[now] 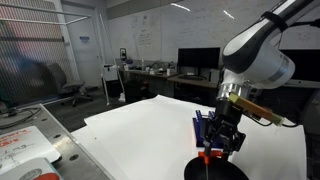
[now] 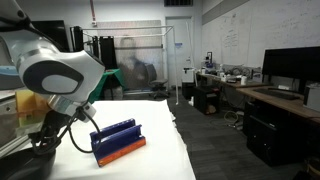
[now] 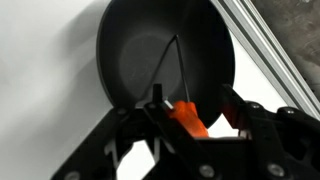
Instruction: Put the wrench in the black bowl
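Observation:
In the wrist view my gripper (image 3: 190, 125) is partly open around the wrench (image 3: 188, 117), a small orange-red tool that shows between the fingers. The wrench hangs over the near rim of the black bowl (image 3: 150, 50), which fills the upper middle of that view and stands on the white table. In an exterior view the gripper (image 1: 222, 142) sits just above the black bowl (image 1: 216, 171) at the table's near edge, with an orange-red bit (image 1: 209, 153) showing at the fingertips. Most of the wrench shows beyond the fingers.
A dark blue upright rack (image 1: 204, 128) stands right behind the gripper; it also shows in an exterior view (image 2: 117, 139), with an orange base. The white table (image 1: 140, 130) spreads to the left. A metal rail (image 3: 268, 50) runs along the table edge beside the bowl.

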